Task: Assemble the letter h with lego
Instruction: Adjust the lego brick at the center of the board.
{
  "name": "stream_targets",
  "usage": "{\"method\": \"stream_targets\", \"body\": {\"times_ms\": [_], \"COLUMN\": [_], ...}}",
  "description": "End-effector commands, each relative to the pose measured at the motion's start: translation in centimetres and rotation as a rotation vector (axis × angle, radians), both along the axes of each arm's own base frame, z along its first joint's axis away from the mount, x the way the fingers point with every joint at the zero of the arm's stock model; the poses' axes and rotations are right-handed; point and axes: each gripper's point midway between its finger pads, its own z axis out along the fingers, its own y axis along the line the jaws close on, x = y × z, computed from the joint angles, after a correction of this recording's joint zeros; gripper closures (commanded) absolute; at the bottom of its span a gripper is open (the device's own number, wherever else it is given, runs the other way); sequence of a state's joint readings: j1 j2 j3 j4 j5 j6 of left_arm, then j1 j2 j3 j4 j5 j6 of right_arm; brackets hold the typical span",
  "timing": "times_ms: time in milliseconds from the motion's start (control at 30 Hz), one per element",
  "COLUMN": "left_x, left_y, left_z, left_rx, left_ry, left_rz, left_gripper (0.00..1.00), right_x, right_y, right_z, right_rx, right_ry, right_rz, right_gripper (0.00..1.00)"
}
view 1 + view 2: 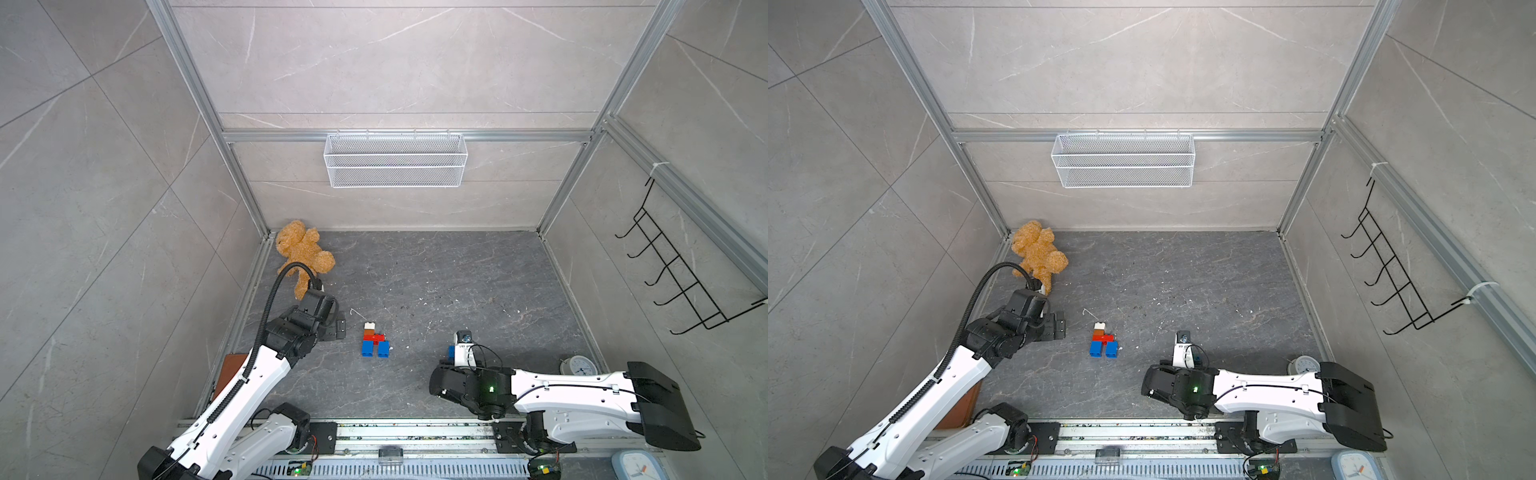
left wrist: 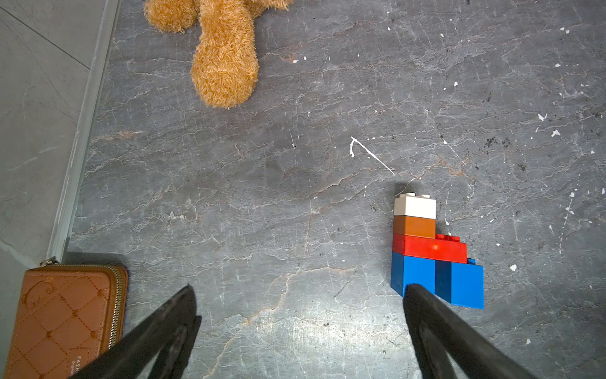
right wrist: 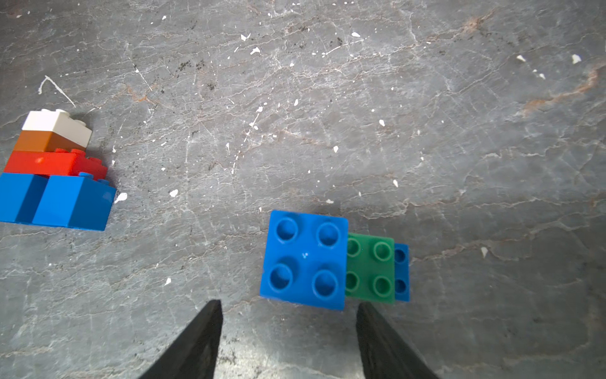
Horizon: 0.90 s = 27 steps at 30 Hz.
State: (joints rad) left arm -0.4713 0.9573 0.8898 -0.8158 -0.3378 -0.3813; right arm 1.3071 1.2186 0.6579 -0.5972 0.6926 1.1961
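Note:
A flat lego assembly [image 1: 374,340] [image 1: 1104,343] lies mid-floor: white, brown and red bricks above two blue ones [image 2: 429,249] [image 3: 55,174]. To its right stands a small upright stack, a blue brick [image 3: 305,259] on a green one [image 3: 373,269] on another blue [image 3: 401,272]; only a blue sliver [image 1: 451,352] shows in a top view. My right gripper [image 3: 289,303] hangs over this stack, jaws apart, nothing between them, with the top brick just beyond the tips. My left gripper [image 2: 299,286] [image 1: 337,327] is wide open, left of the flat assembly, over bare floor.
A tan teddy bear [image 1: 303,253] lies in the back left corner. A brown wallet [image 2: 65,318] rests by the left wall. Two clocks [image 1: 579,365] [image 1: 636,465] sit at the right front. A wire basket [image 1: 395,160] and a black hook rack [image 1: 673,282] hang on the walls.

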Motion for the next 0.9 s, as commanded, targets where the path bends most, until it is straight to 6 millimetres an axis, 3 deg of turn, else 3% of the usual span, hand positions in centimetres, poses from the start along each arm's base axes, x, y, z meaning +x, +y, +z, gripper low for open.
{"method": "stream_targets", "body": {"times_ms": [0,467,867], "left_x": [0.1,0.3,0.4], "left_y": [0.0,-0.1,-0.1], "left_z": [0.3,0.0,-0.3], "left_rx": [0.012,0.017,0.024], "left_ry": [0.002,0.016,0.029], "left_rz": [-0.009,-0.011,-0.012], "left_gripper": [0.0,0.0,0.0], "right_x": [0.5,1.6,2.5], "right_y": [-0.7,-1.3,-1.6], "right_z": [-0.1,-0.9,-1.1], "right_rx": [-0.035,-0.079,-0.089], "right_ry": [-0.018,-0.019,-0.033], "right_rz": [-0.011,-0.024,-0.04], "right_gripper": [0.33,0.48,0.51]}}
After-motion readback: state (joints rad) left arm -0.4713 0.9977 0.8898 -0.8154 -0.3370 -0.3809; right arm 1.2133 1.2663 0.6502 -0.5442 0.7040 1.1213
